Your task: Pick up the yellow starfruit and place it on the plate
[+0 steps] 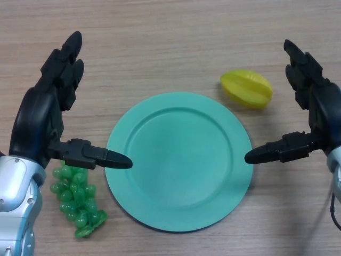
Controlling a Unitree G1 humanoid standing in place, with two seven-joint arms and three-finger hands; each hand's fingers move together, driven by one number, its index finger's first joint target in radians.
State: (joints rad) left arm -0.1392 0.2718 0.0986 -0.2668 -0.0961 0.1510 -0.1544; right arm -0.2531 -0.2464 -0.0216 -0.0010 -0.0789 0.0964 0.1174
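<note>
The yellow starfruit [246, 89] lies on the wooden table just beyond the upper right rim of the teal plate [179, 160]. The plate has nothing on it. My right hand [314, 114] is open to the right of the starfruit, its fingers stretched away from me and its thumb pointing left toward the plate's right rim. It holds nothing and does not touch the fruit. My left hand [45, 120] is open at the left of the plate, thumb pointing right at the plate's left rim, and it is empty.
A bunch of green grapes [77, 200] lies on the table below my left hand, just left of the plate. The wooden table [170, 37] stretches beyond the plate.
</note>
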